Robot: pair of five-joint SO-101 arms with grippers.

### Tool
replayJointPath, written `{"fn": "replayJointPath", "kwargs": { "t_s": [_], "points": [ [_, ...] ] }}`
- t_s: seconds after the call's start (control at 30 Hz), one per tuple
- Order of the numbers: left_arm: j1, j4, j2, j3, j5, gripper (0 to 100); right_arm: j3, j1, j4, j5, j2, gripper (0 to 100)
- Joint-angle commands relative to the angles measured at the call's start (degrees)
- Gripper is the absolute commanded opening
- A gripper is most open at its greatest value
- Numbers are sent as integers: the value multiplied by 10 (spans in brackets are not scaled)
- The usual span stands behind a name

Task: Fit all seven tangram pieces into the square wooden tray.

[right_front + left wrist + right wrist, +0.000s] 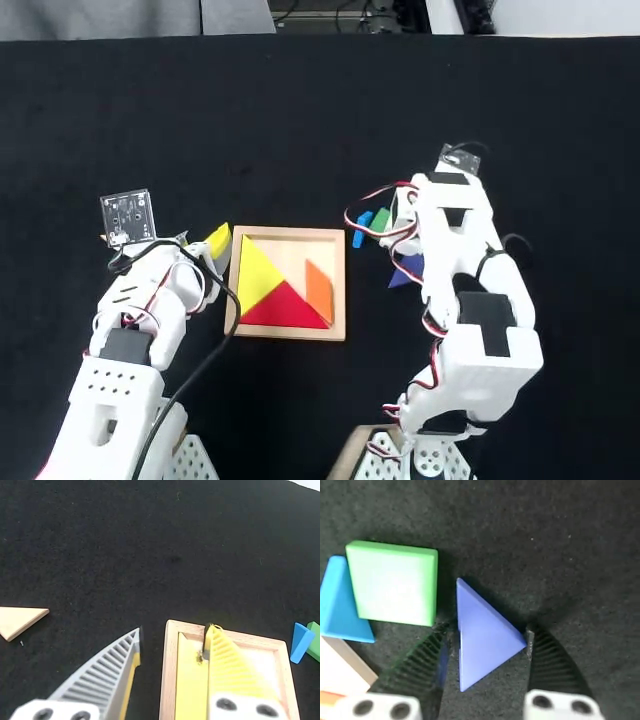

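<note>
Black worktop [300, 120] carrying the square wooden tray [290, 232], which holds a yellow triangle [258, 275], a red triangle [285, 308] and an orange piece [318, 290]. My left gripper [173, 629], spread, hovers just left of the tray. My right gripper [487, 632] is closed on the blue triangle [480, 625] outside the tray's right rim, just beside a green square [392, 582] and a light-blue piece [340, 605].
</note>
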Motion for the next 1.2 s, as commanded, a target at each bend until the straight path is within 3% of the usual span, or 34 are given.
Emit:
{"fn": "replayJointPath", "kwargs": {
  "t_s": [0.0, 0.7, 0.9, 1.17],
  "points": [
    [6, -5, -9, 1, 5, 209, -19, 2, -5, 7, 2, 161],
    [6, -5, -9, 1, 5, 209, -22, 1, -5, 7, -1, 153],
    [6, -5, -9, 1, 5, 209, -22, 1, -10, 7, -1, 59],
    [6, -5, -9, 1, 5, 209, -22, 2, -5, 7, -3, 85]
  ]
}}
